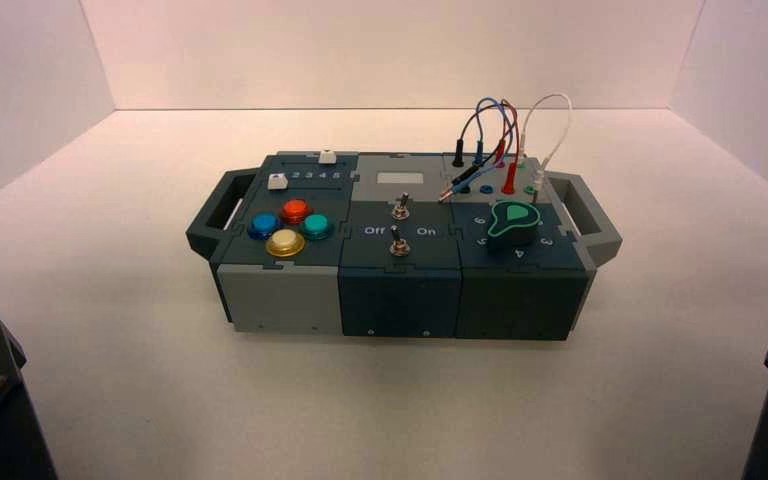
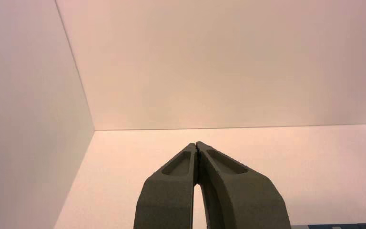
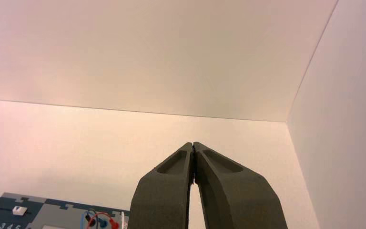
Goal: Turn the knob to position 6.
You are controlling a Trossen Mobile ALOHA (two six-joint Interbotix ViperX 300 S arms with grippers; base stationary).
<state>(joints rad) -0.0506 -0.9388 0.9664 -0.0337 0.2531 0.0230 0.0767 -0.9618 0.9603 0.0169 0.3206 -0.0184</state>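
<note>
Two grippers, both parked at the near side, well apart from the box: left gripper [image 2: 197, 144] at the near left corner, right gripper [image 3: 193, 144] at the near right corner. Both closed, dark matte tapered fingers meeting at the tips, nothing gripped.

Box [image 1: 399, 300]: boxy, flat panels in dark blue-grey and lighter grey, jigsaw-style seams, on a smooth pale table [image 1: 380, 400]. Angular grey handles at left [image 1: 222, 212] and right [image 1: 588, 215].

Task item: dark green teardrop knob [image 1: 513, 224], raised body, bright green outline, on the box's near right panel, inside an arc of white dial numerals. Neither gripper touches it.

Near left panel: four round glossy push-buttons in a diamond: red [image 1: 295, 211] far, blue [image 1: 264, 226] left, green [image 1: 316, 226] right, yellow [image 1: 285, 242] near. Behind them, two slider caps, white and blocky, one far [image 1: 327, 157], one nearer and further left [image 1: 277, 182].

Near middle panel: two metal toggle switches, far one [image 1: 400, 208] and near one [image 1: 399, 245], thin levers on round bases. Behind, a pale rectangular window [image 1: 400, 178] in light grey. Far right panel: thin flexible wires [image 1: 511, 120] looping above coloured sockets, in blue, black, red and white.
</note>
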